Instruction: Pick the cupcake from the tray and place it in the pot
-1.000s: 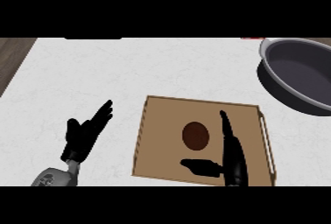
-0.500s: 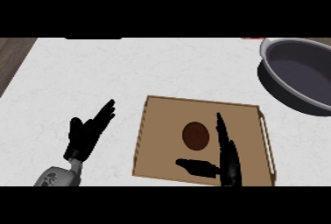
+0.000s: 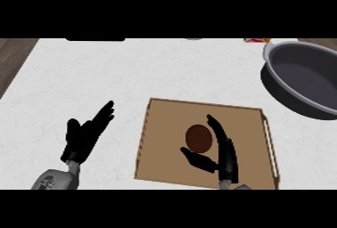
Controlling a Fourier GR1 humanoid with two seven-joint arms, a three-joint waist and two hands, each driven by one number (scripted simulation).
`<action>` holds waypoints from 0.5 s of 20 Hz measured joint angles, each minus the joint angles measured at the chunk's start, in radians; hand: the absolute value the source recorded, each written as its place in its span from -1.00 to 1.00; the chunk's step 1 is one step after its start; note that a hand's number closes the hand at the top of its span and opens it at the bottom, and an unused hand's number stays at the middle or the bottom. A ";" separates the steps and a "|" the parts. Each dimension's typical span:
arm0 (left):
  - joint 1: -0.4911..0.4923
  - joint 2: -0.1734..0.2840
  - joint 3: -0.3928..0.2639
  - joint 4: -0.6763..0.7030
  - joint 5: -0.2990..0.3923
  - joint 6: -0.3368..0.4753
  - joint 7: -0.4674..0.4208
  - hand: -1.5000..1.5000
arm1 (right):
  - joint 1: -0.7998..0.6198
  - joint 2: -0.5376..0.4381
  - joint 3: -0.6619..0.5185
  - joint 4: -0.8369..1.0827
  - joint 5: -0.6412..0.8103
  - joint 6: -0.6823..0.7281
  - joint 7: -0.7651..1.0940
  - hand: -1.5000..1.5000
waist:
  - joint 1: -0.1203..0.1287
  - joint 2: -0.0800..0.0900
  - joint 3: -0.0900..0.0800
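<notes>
Cupcake (image 3: 198,137) on tray (image 3: 164,147), just left of open right hand (image 3: 223,151)

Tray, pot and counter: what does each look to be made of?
Tray: likely wood or board, flat matte brown with a raised darker rim and a light handle strip on its right side. Pot: probably metal, smooth dark grey bowl with a pale, shiny rim. Counter: looks like white stone or laminate, with faint grey veining.

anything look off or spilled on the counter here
Nothing stands out. The cupcake sits on the tray, the right hand open beside it, and the pot stands upright at the far right.
</notes>
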 measured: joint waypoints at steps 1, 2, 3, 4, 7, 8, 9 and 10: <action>0.005 -0.010 -0.008 0.000 -0.008 0.004 -0.007 0.00 | -0.009 -0.006 0.013 0.017 0.027 -0.008 -0.006 1.00 | 0.000 -0.001 -0.001; -0.004 -0.012 0.000 0.025 -0.008 -0.004 -0.020 0.00 | -0.019 -0.004 0.011 0.040 0.027 -0.003 -0.032 1.00 | -0.001 -0.003 -0.003; 0.007 -0.011 0.002 0.018 -0.009 -0.007 -0.022 0.00 | -0.019 -0.003 0.008 0.055 0.021 0.002 -0.062 1.00 | -0.001 -0.005 -0.003; 0.010 -0.017 -0.001 0.010 -0.014 -0.005 -0.019 0.00 | -0.021 -0.003 0.012 0.064 0.009 -0.004 -0.082 1.00 | -0.001 -0.005 -0.004; -0.003 -0.019 0.009 0.006 -0.010 -0.015 -0.005 0.00 | -0.040 -0.006 0.041 0.107 -0.065 -0.033 -0.166 1.00 | 0.000 -0.007 -0.006; 0.000 -0.023 0.007 0.005 -0.014 -0.014 -0.008 0.00 | -0.040 -0.008 0.043 0.116 -0.085 -0.031 -0.197 1.00 | 0.001 -0.007 -0.006; -0.002 -0.028 0.008 0.007 -0.017 -0.010 -0.007 0.00 | -0.041 -0.008 0.045 0.129 -0.115 -0.032 -0.237 1.00 | 0.001 -0.007 -0.007; -0.005 -0.030 0.010 0.004 -0.018 -0.008 0.000 0.00 | -0.042 -0.009 0.047 0.138 -0.141 -0.035 -0.268 1.00 | 0.002 -0.008 -0.007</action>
